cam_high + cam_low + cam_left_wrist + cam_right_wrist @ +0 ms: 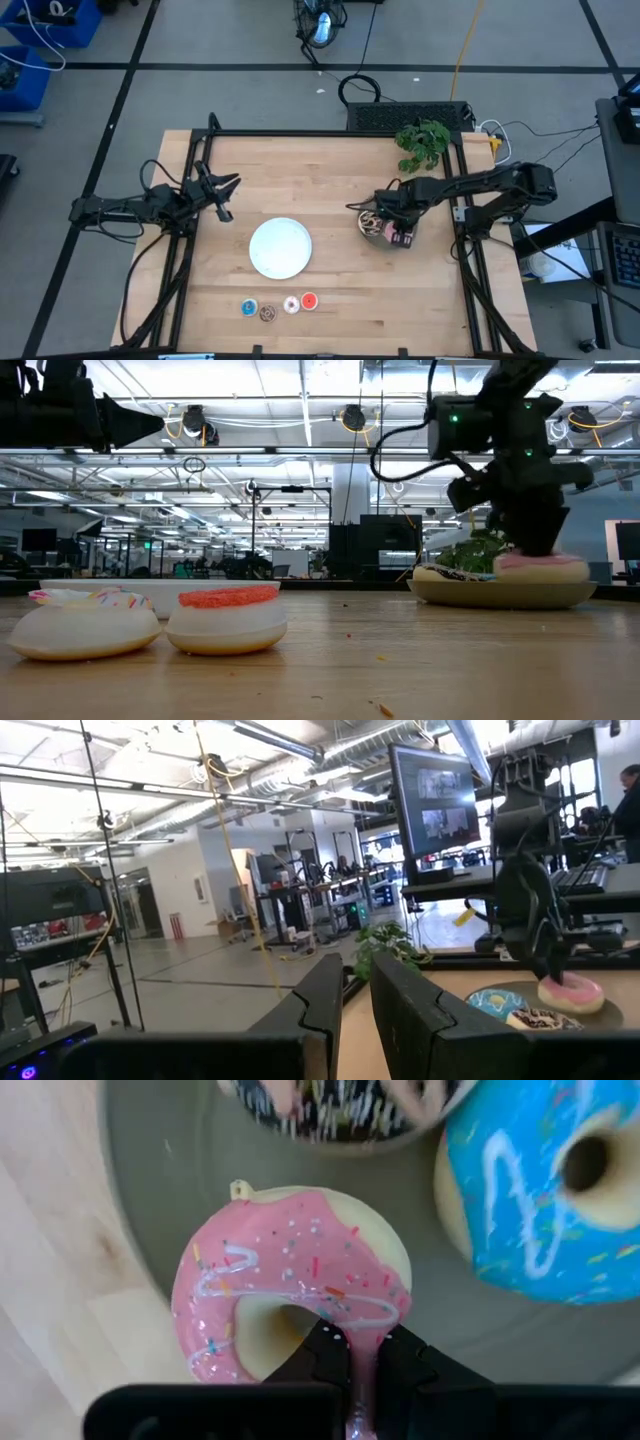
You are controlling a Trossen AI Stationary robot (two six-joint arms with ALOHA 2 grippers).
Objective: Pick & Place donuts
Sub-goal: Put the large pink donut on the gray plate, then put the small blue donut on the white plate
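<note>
I can't read any text, label, brand, number or sign from here. The monitor (437, 805) on the desk beyond the table's right side shows picture panels, but no words on it are legible to me. The donuts carry only icing squiggles and sprinkles, no lettering.
</note>
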